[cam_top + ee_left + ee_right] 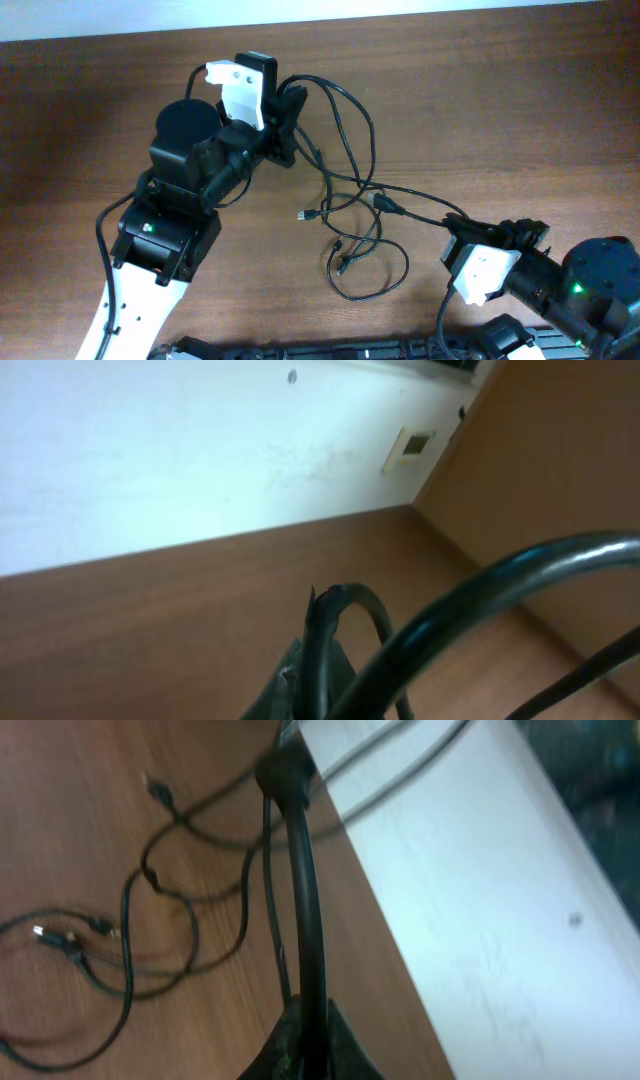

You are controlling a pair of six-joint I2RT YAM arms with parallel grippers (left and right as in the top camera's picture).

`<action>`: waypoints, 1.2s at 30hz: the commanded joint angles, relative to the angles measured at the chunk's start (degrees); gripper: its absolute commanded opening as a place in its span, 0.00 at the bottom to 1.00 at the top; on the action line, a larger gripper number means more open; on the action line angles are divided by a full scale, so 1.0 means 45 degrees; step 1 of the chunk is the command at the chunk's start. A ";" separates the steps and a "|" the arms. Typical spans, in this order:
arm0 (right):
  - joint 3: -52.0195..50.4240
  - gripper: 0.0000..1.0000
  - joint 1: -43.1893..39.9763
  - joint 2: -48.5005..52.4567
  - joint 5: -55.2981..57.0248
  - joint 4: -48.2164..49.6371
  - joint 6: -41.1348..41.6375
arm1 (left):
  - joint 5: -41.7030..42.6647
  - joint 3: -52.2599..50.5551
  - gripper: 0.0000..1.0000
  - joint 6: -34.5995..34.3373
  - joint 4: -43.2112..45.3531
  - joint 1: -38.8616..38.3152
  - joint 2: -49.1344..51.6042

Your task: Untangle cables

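Observation:
Two thin black cables point(352, 190) lie tangled in loops across the middle of the wooden table, with small plugs near the centre point(304, 215) and lower down point(342, 266). My left gripper point(292, 125) is shut on one cable near the top of the tangle; in the left wrist view the cord point(322, 650) runs between the jaws point(318, 695). My right gripper point(462, 228) is shut on a cable at the right of the tangle; in the right wrist view the cord point(305, 890) rises from the jaws point(308, 1045) toward the loops point(130, 950).
The brown wooden table point(500, 120) extends all round the tangle. The left arm's body point(185, 190) stands left of the cables and the right arm's body point(560, 285) at lower right. A white wall point(150, 450) lies beyond the table's far edge.

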 commanded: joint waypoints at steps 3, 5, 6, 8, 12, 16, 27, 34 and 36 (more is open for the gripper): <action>0.0073 0.26 -0.0015 -0.0049 0.2773 -0.0690 0.1457 | -0.0185 0.0131 0.00 0.0219 0.1739 0.0087 -0.0374; 0.0073 0.30 -0.0015 -0.0049 0.3327 -0.0811 0.1831 | -0.0180 0.0131 0.00 0.0903 0.2463 0.0087 -0.0568; 0.0073 0.30 -0.0015 -0.0049 0.3327 -0.0816 0.1875 | -0.0185 0.0131 0.00 0.1355 0.2749 0.0087 -0.0733; 0.0073 0.39 -0.0015 -0.0049 0.3322 -0.0811 0.1875 | -0.0189 0.0131 0.00 0.2244 0.3070 0.0087 -0.1005; 0.0073 0.53 -0.0015 -0.0049 0.3317 -0.0806 0.1938 | -0.2535 0.0131 0.14 0.4512 0.3478 0.0087 -0.1277; 0.0073 0.54 -0.0015 -0.0049 0.3317 -0.0801 0.1962 | -0.6358 0.0131 0.39 0.4517 0.3050 0.0087 -0.1263; 0.0073 0.54 -0.0015 -0.0049 0.3317 -0.0801 0.1962 | -0.6523 0.0131 0.82 0.5411 -0.3371 0.0850 0.0350; 0.0073 0.93 -0.0015 0.0865 0.3317 -0.0631 0.4741 | -0.1923 0.0131 0.99 0.4163 -0.6028 0.4585 0.0597; 0.0073 0.98 -0.0015 0.2098 0.3313 -0.0296 0.6280 | -0.1880 0.0131 0.99 0.4163 -0.6382 0.4896 0.0597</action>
